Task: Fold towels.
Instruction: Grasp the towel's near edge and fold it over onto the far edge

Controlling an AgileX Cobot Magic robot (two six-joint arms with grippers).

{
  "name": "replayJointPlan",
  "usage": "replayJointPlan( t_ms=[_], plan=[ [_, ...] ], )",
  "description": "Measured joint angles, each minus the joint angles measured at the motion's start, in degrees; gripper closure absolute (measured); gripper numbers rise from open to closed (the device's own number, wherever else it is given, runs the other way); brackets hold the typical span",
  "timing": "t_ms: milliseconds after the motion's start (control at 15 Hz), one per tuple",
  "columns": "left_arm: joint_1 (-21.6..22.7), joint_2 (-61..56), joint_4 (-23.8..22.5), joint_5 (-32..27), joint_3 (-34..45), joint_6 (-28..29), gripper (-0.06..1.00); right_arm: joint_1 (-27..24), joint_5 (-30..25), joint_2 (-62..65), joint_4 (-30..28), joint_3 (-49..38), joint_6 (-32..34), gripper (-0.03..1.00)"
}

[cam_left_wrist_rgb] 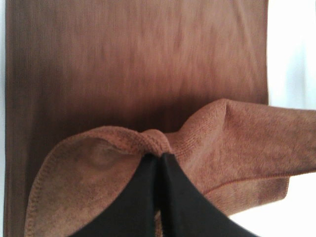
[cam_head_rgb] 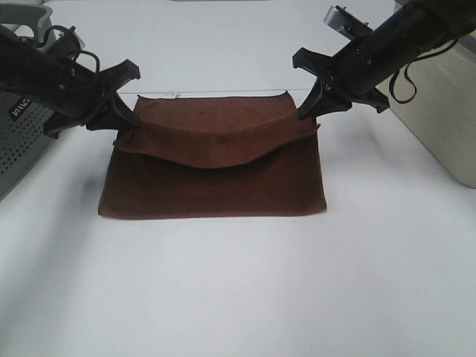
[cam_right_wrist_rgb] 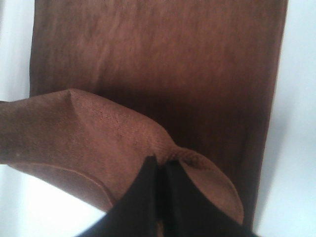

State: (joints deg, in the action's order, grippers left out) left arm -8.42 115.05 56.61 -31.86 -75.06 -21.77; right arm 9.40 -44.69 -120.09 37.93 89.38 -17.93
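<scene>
Brown terry, one towel (cam_head_rgb: 212,186), left gripper (cam_head_rgb: 128,123) and right gripper (cam_head_rgb: 306,113) clamping, seemingly, its corners

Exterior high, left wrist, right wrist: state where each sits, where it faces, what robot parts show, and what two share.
Exterior high: mounted high, looking down over the white table at the towel; both arms show, left fingers and right fingers each shut on a raised corner.
Left wrist: on the left arm, looking along its fingers onto the towel; only those shut fingers show.
Right wrist: on the right arm, facing likewise; only its shut fingers show.
Shared: both wrist views show flat towel under a lifted corner.
</scene>
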Motion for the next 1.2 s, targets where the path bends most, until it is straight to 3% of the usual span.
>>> replayJointPlan(
  t_ms=[267, 467, 600, 867, 1000, 1133, 1200],
  plan=[
    [1.6, 9.51, -0.23, 0.63, -14.67, -2.12, 0.94, -0.63, -1.09, -10.54, -4.41, 19.37, 1.55, 0.97],
    [1.55, 14.95, -0.4, 6.13, -22.75, -4.47, 0.94, -1.43, -0.34, -17.7, -4.76, 29.39, 1.78, 0.97],
    [1.55, 18.79, -0.4, 10.77, -27.39, -4.64, 0.94, -1.43, 2.46, -21.31, -4.76, 33.52, 1.78, 0.97],
    [1.55, 27.27, -0.4, 12.09, -34.95, -4.64, 0.87, -1.43, 8.65, -26.87, -4.64, 36.04, 1.78, 0.96],
    [1.43, 29.45, -0.4, 11.75, -37.36, -4.64, 0.6, -1.43, 9.68, -27.73, -4.76, 36.04, 1.78, 0.8],
    [1.43, 29.56, -0.4, 11.63, -37.7, -4.64, 0.26, -1.43, 11.0, -27.73, -4.87, 36.04, 1.78, 0.41],
    [1.43, 29.56, -0.4, 11.34, -37.87, -4.64, 0.14, -1.43, 10.83, -27.73, -4.81, 36.04, 1.78, 0.25]
  ],
)
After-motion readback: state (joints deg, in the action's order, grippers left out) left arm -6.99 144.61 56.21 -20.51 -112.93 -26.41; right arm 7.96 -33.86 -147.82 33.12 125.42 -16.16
